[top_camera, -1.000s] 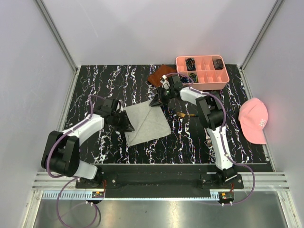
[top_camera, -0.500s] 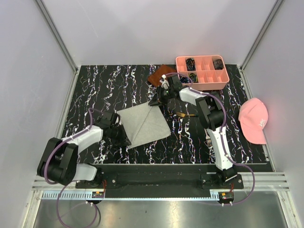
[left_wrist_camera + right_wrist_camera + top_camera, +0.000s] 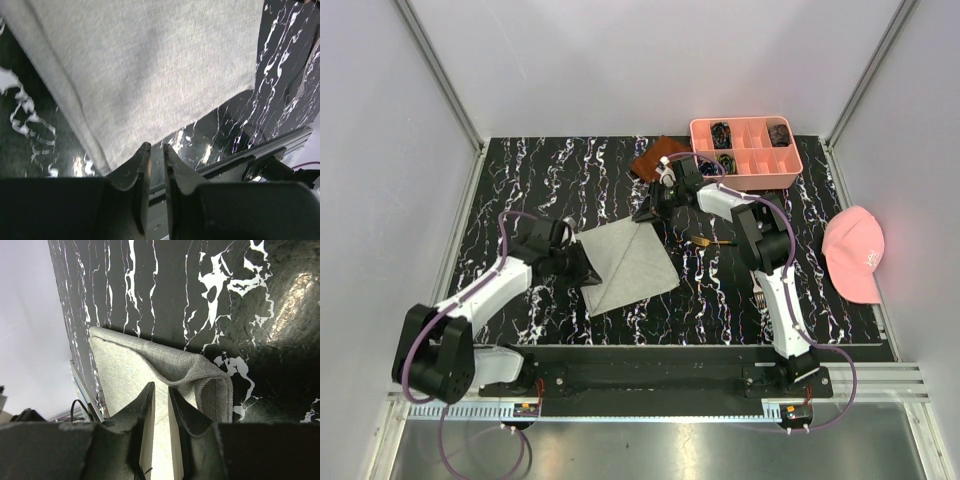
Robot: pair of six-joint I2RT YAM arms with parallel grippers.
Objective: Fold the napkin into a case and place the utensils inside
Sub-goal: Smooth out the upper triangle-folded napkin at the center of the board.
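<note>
Trouble, as we judge it, starts nearest us, at the left pincer (image 3: pixel 156 150). It is held a little above the napkin's left edge, close to the near corner, its two fingers almost together with only a thin slit between them. We cannot tell whether any cloth is caught in that slit. If it holds nothing, a pull moves no fabric and the fold goes crooked. If it has nipped only one layer, the layers may slide apart. The fork (image 3: pixel 758 297) lies on the tabletop (image 3: pixel 540 190) just beside the right arm, partly hidden by it, and a swing of that arm could knock it away.

The napkin lies flat in the middle of the tabletop, between both arms, with a diagonal crease across it and no pouch shape yet. To its right rests the gold-tipped piece (image 3: pixel 710 241), near enough for a dragged edge to sweep it.

At the napkin's far corner the right pincer (image 3: pixel 161 389) looks clamped on the cloth. Pale fabric fills the gap between its fingers and the hem curls up in a loose loop just beside them. We think that loop may bunch if the arms pull unevenly, and a hard tug could drag the whole napkin. The brown cloth (image 3: pixel 655 158) lies just behind this pincer and could be snagged.
</note>
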